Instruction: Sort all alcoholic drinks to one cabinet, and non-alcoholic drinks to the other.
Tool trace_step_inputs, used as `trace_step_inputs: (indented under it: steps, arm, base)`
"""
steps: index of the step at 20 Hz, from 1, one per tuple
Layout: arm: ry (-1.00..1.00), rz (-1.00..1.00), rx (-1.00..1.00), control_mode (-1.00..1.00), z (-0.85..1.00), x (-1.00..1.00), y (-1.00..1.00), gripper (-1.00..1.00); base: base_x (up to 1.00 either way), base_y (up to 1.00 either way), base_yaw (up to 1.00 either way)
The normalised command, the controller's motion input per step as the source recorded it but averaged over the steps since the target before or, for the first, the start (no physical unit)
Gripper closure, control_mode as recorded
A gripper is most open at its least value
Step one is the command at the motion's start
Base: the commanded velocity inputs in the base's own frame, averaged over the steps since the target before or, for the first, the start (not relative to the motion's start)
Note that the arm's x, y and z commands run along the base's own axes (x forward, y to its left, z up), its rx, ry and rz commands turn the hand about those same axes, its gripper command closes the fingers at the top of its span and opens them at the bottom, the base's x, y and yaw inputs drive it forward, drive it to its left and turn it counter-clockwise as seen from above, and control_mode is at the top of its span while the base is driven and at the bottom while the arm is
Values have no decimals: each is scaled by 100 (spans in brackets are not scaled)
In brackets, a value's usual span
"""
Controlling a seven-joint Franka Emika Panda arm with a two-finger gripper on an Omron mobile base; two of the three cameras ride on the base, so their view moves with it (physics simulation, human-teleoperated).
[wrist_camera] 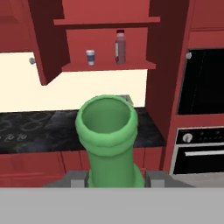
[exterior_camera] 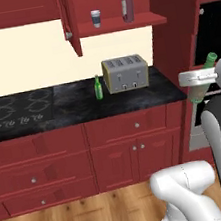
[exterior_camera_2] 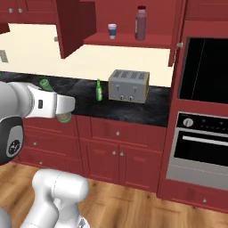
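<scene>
Olive bottle (exterior_camera: pixel 204 75) tilts, neck up-right, in the claw (wrist_camera: pixel 114 177).

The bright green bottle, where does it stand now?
The bright green bottle stands upright on the black counter, just left of the toaster, below the open cabinet.

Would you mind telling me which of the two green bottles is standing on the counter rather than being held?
The bright green bottle, upright on the black counter just left of the toaster. The paler one is tilted, clamped in the gripper.
</scene>
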Motion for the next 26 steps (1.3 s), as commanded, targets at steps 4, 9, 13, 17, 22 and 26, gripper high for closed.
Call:
trace_step_inputs:
  steps: [4,9,13,17,22,26]
  arm:
    - [0,0,0,100,0,0,0,100]
    - [0,0,0,100,0,0,0,100]
    - [0,0,0,100,0,0,0,100]
    - [0,0,0,100,0,0,0,100]
    - [0,0,0,100,0,0,0,100]
    - [0,0,0,100,0,0,0,100]
  base:
    - [-28,38,36]
    - [-25,38,33]
    - [-9,31,27]
    - [-2,37,25]
    - [2,39,21]
    - [26,37,12]
